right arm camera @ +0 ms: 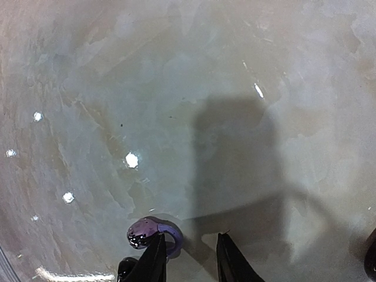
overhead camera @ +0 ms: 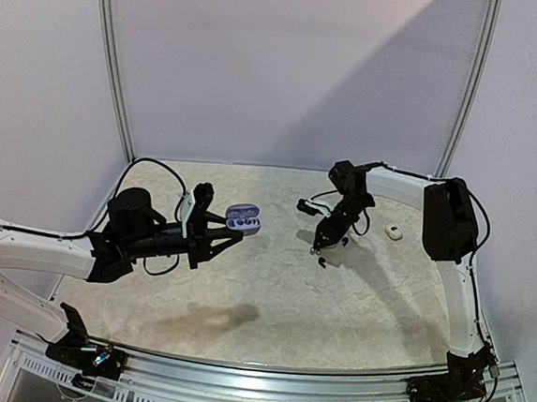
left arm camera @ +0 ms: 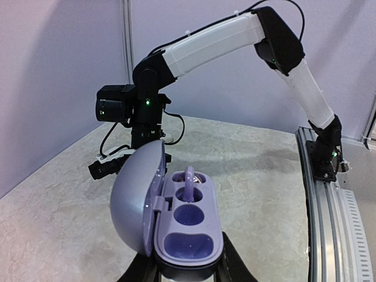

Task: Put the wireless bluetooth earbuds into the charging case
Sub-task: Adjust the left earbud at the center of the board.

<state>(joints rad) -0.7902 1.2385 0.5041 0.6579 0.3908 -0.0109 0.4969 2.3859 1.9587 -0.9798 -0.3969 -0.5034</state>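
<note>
With one purple earbud (left arm camera: 189, 176) apparently seated in the open purple charging case (left arm camera: 188, 229) clamped by the left gripper (overhead camera: 226, 231), a second earbud (right arm camera: 150, 232) waits well away, at the part-spread fingertips of the right gripper (right arm camera: 189, 261), grasp unclear, not yet inserted.

On the pale marbled table (overhead camera: 269, 305), the left hand (overhead camera: 228, 228) reaches in from the left, and the open lilac plastic charging case (overhead camera: 243, 220) sits between its fingers. In the left wrist view the case's domed lid (left arm camera: 135, 200) stands on the left side of the base. A lilac hooked plastic earbud (left arm camera: 189, 178) sits in the hollow farthest from that hand. To the right of the case and apart from it, the right hand (overhead camera: 324, 242) points down at the table. A second lilac earbud (right arm camera: 147, 232) lies on the table beside the finger on the left of the right wrist view, its hook reaching into the gap between the fingers. Farther right, a small white rounded plastic object (overhead camera: 394, 234) lies on the table.
</note>
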